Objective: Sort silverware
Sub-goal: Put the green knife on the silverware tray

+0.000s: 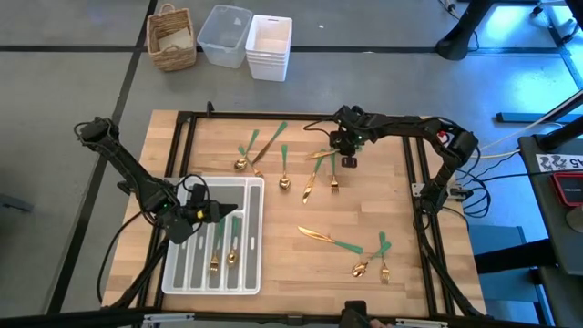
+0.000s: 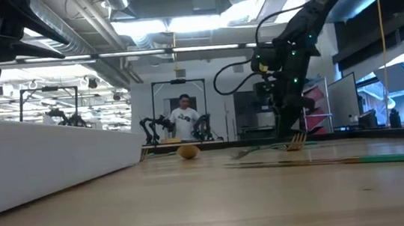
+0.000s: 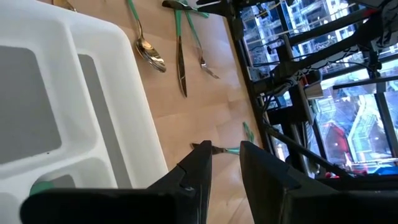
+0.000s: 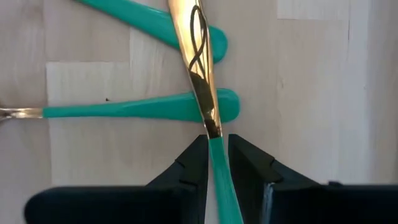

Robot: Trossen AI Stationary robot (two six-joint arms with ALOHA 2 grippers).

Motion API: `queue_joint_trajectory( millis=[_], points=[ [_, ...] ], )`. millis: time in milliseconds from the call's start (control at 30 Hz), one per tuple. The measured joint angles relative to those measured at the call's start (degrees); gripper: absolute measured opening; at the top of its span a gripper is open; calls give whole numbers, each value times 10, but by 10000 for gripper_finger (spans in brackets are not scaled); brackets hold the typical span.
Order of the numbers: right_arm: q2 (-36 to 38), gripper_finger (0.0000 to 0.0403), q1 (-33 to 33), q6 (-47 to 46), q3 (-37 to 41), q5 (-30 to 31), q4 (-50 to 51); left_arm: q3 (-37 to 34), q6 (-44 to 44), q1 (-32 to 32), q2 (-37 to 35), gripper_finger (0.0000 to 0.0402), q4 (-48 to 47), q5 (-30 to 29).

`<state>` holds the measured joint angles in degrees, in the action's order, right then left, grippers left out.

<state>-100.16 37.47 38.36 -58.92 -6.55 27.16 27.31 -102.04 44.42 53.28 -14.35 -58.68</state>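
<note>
Wooden table (image 1: 383, 210) in a big open lab, with a person standing way off in the background (image 2: 185, 119) in the low view. The white tray (image 1: 182, 273) sits at the left-front part of the table and already has a few pieces of silverware in its slots (image 1: 223, 251). The rest is scattered over the wood: a bunch near the middle back (image 1: 264, 150) and a knife, spoon and fork toward the front right (image 1: 351, 248). The right gripper (image 4: 216, 152) is down at the back-middle pile, fingers pinched on the green handle of a gold-bladed knife (image 4: 198, 56) that lies across two other green handles (image 4: 143, 107). The left gripper (image 3: 222, 158) hangs over the tray's right edge, fingers slightly apart with nothing between them.
</note>
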Motion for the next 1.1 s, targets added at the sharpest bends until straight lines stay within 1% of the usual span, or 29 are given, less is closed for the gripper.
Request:
queue_joint_trajectory(
  millis=[300, 500, 667, 933, 1000, 1100],
  points=[
    [-34, 65, 0, 9, 0, -4, -19, 0, 0, 0, 0, 76, -1, 0],
    [-66, 65, 0, 11, -1, 13, -25, 0, -1, 0, 0, 76, 0, 0],
    [-69, 65, -1, 10, -8, 23, -15, 0, -9, 0, 0, 76, 0, 0],
    [-73, 65, 0, 8, -15, 15, -8, 0, -9, 0, 0, 76, 0, 1],
    [-76, 61, 0, 8, -16, 10, -5, 0, -9, 0, 0, 76, 0, 1],
    [-78, 41, 1, 7, -17, -9, -1, 0, -9, 0, 0, 76, 0, 1]
  ],
)
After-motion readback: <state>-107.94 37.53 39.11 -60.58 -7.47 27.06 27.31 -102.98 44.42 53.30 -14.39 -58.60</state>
